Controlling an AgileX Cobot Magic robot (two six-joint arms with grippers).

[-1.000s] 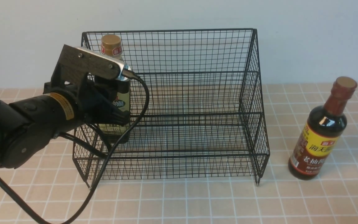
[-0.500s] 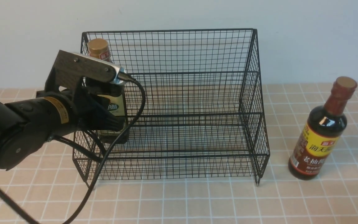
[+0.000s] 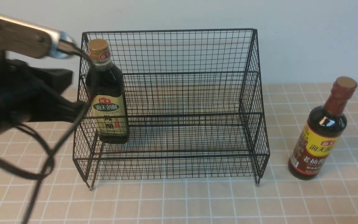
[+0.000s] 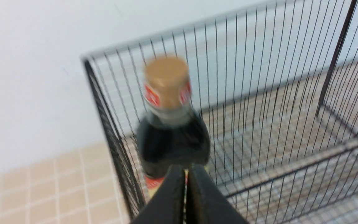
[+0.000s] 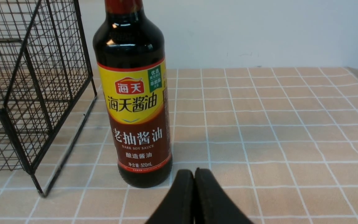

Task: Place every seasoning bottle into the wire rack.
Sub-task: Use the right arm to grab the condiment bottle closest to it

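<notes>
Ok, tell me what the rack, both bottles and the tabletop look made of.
Wire rack: thin metal wire, matte black coating, see-through grid.
Gold-capped bottle: clear glass or plastic, cannot tell which; glossy, dark liquid.
Red-necked bottle: same, sharp highlights on its shoulder.
Tabletop: beige tile pattern, matte; possibly a printed sheet.

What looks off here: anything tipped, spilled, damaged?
Nothing stands out. The gold-cap bottle stands upright inside the wire rack, left end; the red-neck bottle stands upright on the tiles right of it, not yet racked. No spill.
</notes>
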